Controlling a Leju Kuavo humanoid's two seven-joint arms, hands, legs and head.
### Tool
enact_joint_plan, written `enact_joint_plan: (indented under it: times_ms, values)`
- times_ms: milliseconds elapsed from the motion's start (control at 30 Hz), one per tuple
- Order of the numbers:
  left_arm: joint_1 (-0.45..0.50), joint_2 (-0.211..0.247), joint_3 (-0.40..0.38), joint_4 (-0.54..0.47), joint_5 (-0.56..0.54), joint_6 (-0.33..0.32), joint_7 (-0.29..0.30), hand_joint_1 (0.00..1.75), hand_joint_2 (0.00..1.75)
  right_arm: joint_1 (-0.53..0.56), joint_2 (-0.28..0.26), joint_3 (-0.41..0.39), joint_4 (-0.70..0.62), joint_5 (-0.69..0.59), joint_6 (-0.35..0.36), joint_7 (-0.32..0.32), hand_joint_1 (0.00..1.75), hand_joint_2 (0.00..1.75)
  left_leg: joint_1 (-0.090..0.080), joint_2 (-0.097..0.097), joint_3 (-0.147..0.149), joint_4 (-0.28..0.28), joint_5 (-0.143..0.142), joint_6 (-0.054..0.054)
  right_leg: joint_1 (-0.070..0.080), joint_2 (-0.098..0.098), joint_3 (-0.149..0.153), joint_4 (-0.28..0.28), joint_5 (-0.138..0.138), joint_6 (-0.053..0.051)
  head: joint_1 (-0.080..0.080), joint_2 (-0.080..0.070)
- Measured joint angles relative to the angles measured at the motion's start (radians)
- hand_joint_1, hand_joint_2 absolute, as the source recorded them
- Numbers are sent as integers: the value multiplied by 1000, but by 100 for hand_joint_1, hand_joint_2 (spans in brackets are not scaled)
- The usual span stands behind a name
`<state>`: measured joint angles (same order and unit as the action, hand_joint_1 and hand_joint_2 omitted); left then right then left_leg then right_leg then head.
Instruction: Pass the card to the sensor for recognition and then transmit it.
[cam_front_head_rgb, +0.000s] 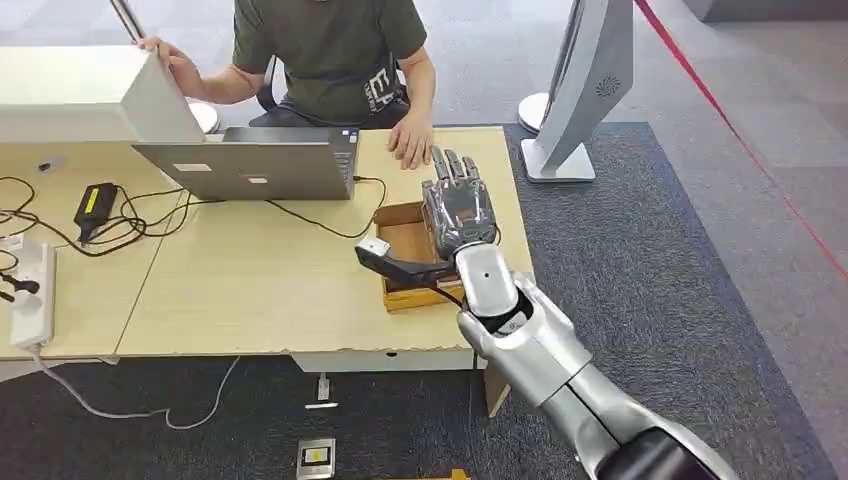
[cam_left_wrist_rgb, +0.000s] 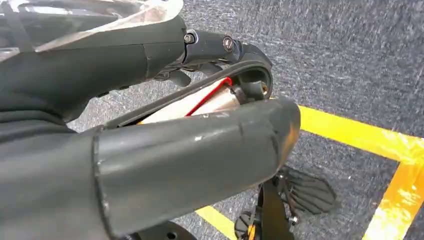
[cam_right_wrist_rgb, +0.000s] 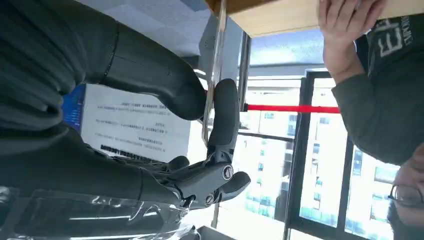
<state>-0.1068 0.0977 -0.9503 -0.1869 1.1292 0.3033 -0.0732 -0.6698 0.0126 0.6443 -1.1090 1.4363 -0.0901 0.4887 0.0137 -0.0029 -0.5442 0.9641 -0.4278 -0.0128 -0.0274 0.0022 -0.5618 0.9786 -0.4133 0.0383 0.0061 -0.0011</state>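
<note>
My right hand (cam_front_head_rgb: 458, 205) hovers palm down over the far right part of the wooden table (cam_front_head_rgb: 250, 290), above a shallow wooden tray (cam_front_head_rgb: 402, 240). In the right wrist view its thumb and a dark finger (cam_right_wrist_rgb: 222, 115) pinch a thin card (cam_right_wrist_rgb: 212, 85), seen edge-on. The sensor (cam_front_head_rgb: 377, 250), a black arm with a small grey head, sticks out to the left from my right wrist, over the tray's left edge. My left hand (cam_left_wrist_rgb: 150, 130) hangs over the floor with nothing in it, thumb and fingers apart.
A person sits behind the table with one hand (cam_front_head_rgb: 410, 140) flat on it, just beyond my right hand. A grey laptop (cam_front_head_rgb: 255, 165), a white box (cam_front_head_rgb: 80, 95), a power strip (cam_front_head_rgb: 32, 295) and cables lie to the left. A white stand (cam_front_head_rgb: 580, 90) rises on the carpet at the right.
</note>
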Motion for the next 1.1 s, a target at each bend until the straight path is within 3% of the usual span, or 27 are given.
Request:
enact_joint_plan:
  times_ms: [467, 767, 1100]
  values:
    - [0, 5, -1, 0, -26, -22, 1, 0, 0, -32, -25, 14, -20, -27, -15, -11, 175, 175, 0, 0, -1, 0, 0, 0, 0, 0, 0, 0, 0, 0, 0, 0]
    - [-1, 5, -1, 0, 1, -16, 47, 0, 0, -200, 57, 63, 155, -146, 27, 29, 175, 175, 0, 0, -1, 0, 0, 0, 0, 0, -1, 1, 0, 0, 0, 0]
    - [-1, 5, -1, 0, 11, -13, 64, 0, 0, -250, 110, 99, 249, -150, 35, 52, 175, 175, 0, 0, -1, 0, 0, 0, 0, 0, -1, 0, 0, 0, 0, 0]
